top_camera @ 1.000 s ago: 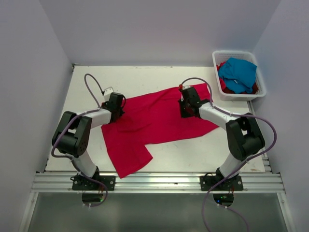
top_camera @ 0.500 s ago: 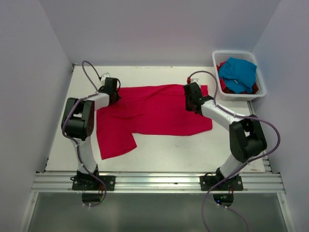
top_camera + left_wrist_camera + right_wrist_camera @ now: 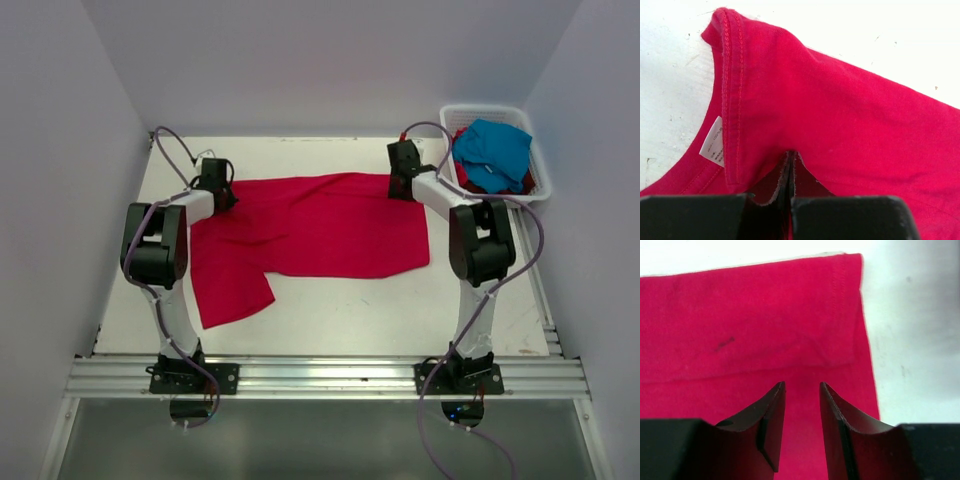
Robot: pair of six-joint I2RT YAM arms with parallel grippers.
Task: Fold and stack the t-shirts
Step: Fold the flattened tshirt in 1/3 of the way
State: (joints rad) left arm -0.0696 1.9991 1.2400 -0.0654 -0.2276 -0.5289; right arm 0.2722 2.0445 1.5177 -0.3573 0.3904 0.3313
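Only a white tag (image 3: pixel 712 141), illegible, on the crimson t-shirt (image 3: pixel 850 115).

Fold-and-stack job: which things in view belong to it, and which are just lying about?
Job: crimson t-shirt spread on the table, pinched by the left claw; turquoise t-shirt in the white slatted basket; red cloth beneath it.
Lying about: the basket; the table.
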